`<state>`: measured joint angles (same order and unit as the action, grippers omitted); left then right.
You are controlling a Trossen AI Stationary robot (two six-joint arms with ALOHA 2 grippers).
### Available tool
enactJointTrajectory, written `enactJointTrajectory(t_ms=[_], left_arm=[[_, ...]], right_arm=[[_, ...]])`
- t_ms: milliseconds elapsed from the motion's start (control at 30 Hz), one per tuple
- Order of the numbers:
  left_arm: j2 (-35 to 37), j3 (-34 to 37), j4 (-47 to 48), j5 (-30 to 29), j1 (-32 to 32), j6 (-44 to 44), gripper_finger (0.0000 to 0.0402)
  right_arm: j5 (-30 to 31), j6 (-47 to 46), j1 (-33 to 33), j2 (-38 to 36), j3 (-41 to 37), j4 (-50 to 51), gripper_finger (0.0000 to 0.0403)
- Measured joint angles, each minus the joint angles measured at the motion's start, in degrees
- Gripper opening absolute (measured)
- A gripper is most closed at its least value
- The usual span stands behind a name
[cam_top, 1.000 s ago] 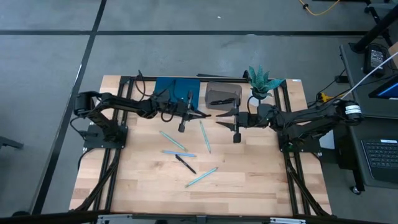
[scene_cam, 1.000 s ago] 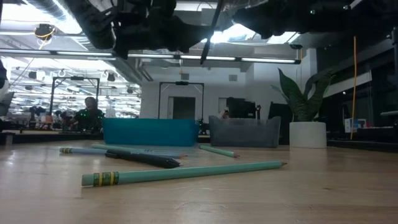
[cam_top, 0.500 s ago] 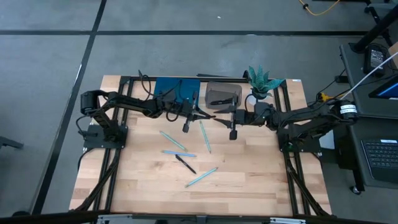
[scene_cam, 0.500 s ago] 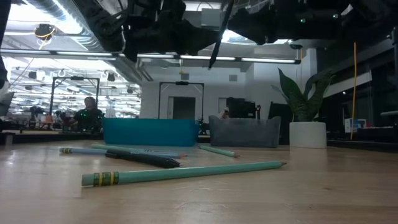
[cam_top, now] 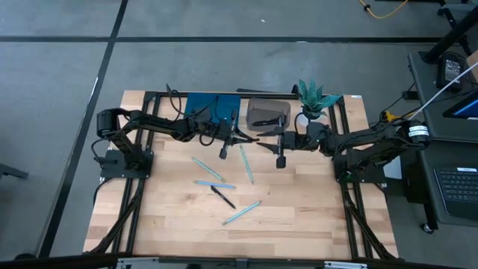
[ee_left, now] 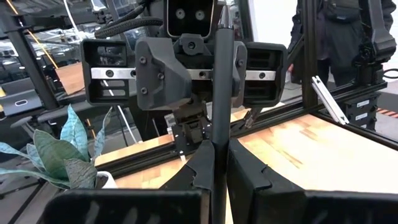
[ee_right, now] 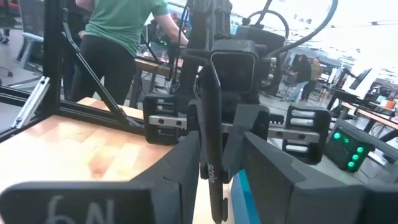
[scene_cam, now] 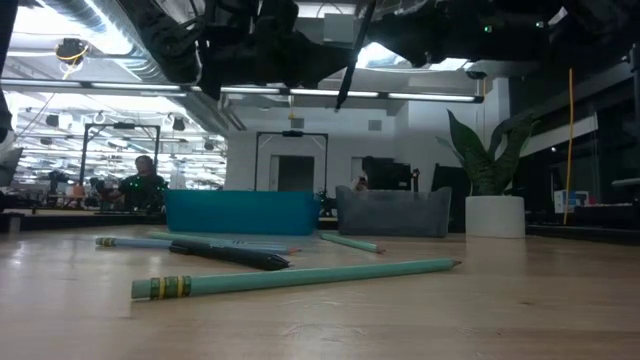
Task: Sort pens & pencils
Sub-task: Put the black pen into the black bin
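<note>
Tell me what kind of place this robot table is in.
Probably a robotics lab or workshop: an open hall with ceiling strip lights, other workbenches, and a person at a distant station.

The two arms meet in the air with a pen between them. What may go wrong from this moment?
1. The left gripper is shut on the pen, while the right gripper stands open around it. If the left lets go before the right closes, the pen will probably fall.
2. A dropped pen would likely land among the pencils on the table, not in the grey bin.
</note>
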<state>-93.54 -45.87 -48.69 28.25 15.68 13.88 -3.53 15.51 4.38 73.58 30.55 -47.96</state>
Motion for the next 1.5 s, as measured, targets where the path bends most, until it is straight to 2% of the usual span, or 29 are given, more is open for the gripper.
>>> enactJointTrajectory(t_ms=[200,567,933,1033,1200,1367,1500], left_arm=[[0.02,0.00,0.03,-0.02,0.00,-0.01,0.0014],[0.04,0.00,0.57,-0.02,0.00,-0.17,0.0014],[0.04,0.00,2.08,-0.02,-0.09,0.11,0.0014],[0.04,0.00,2.43,-0.03,-0.09,0.19,0.0014],[0.04,0.00,2.48,-0.24,-0.04,0.11,0.0014],[0.04,0.00,2.71,-0.35,-0.02,0.07,0.0015],[0.04,0.00,2.82,-1.12,-0.29,-0.21,0.0057]], right_arm=[[-1.68,-0.02,-0.02,0.00,0.00,-0.75,0.0124],[-1.68,0.31,0.00,3.67,1.88,-2.28,0.0124],[-1.49,1.27,0.00,3.85,2.84,-0.27,0.0122],[-1.22,1.33,0.00,3.85,2.84,-0.27,0.0102],[-0.70,1.65,0.47,3.85,2.84,-0.25,0.0033],[-0.94,1.29,1.07,3.85,2.84,-0.14,0.0033],[-0.88,1.33,1.09,3.85,2.84,0.19,0.0033]])
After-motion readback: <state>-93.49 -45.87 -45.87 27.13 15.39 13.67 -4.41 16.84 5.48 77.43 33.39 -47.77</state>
